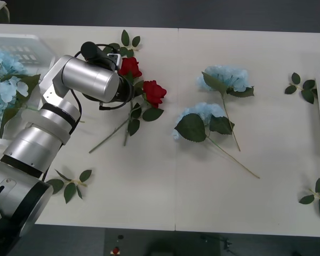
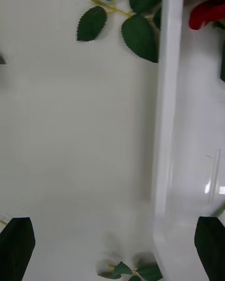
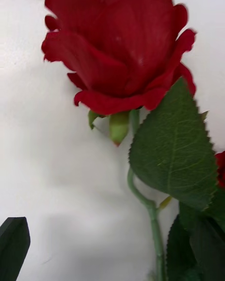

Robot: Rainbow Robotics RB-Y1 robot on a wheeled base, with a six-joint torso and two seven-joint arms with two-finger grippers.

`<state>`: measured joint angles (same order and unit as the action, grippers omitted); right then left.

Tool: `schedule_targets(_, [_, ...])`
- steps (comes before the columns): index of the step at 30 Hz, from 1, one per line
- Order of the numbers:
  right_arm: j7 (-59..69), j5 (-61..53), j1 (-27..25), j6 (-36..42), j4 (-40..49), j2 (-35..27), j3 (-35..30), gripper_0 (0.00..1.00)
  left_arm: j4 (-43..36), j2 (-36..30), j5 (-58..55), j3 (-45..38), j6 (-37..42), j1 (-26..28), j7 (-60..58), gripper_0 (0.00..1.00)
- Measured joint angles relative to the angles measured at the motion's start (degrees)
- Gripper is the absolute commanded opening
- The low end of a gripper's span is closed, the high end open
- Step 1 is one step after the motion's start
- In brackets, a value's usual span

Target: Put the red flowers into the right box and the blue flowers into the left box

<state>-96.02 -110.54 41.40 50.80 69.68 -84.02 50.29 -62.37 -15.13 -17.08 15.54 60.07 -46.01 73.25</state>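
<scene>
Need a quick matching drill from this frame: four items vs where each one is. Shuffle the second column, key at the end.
Items:
1. left gripper
2. right gripper
3. two red roses
4. two loose blue flowers

Places:
A. over the rim of the right box
B. on the table right of centre, stems pointing toward the robot
C. just above a red rose's stem, jaws open
D. lying together beside the left arm's wrist

Pairs: 1-C, 2-A, 3-D, 4-B
</scene>
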Motion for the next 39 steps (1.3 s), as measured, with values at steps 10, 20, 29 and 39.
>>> schedule_targets(10, [0.0,8.7,9.7,-3.3,-1.0,17.4,0.0,1.00,0.0,-0.1,4.9,7.0,-1.5,1.5,0.0,1.00])
schedule_targets(20, [0.0,22.1,13.7,-4.4,-2.7,29.9,0.0,1.00,0.0,-0.1,5.1,8.3,0.3,1.5,0.0,0.84])
schedule_targets(29, [5.1,32.4,14.0,-1.8,-8.4,36.1,0.0,1.00,2.9,0.6,9.0,8.3,-3.1,1.5,0.0,0.81])
schedule_targets(39, [13.1,41.3,15.3,-0.2,-14.3,43.4,0.0,1.00,7.3,1.0,9.6,8.3,-8.4,-0.6,0.1,0.81])
